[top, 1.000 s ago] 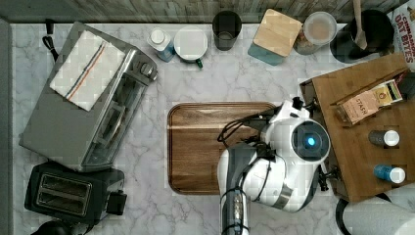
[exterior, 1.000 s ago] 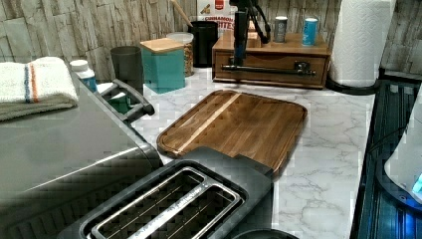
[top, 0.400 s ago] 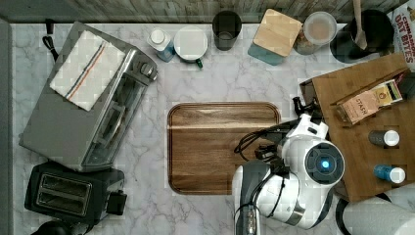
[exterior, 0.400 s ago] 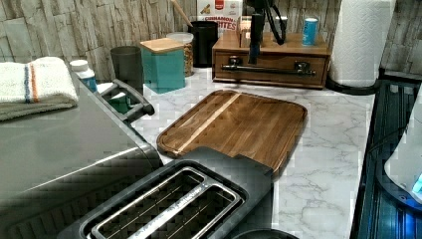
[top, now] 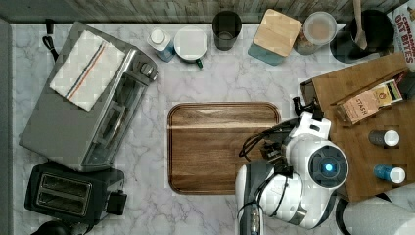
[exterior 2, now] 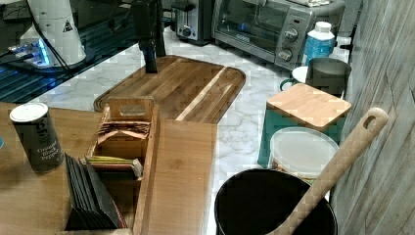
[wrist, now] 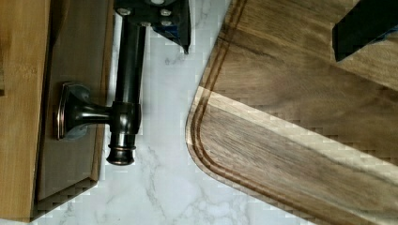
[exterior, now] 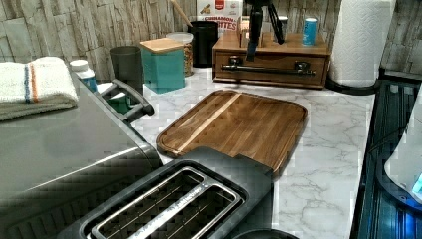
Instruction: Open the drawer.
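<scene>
While the drawer point(exterior: 271, 59) sits flush in its box, step in hand: approach to the handle point(exterior: 268, 69), no grasp made yet.
Next move: lower and bring the bar between the fingers point(exterior: 255, 35), close, then pull toward the tray point(exterior: 239, 124).
Tray: on the tabletop point(exterior: 323, 149), just short of the drawer.
Fingers: spread wide, empty; in the wrist view one hangs over the bar, the other over the tray.
Drawer: beyond the tray, off to one side of the fingers, by the wall.
</scene>
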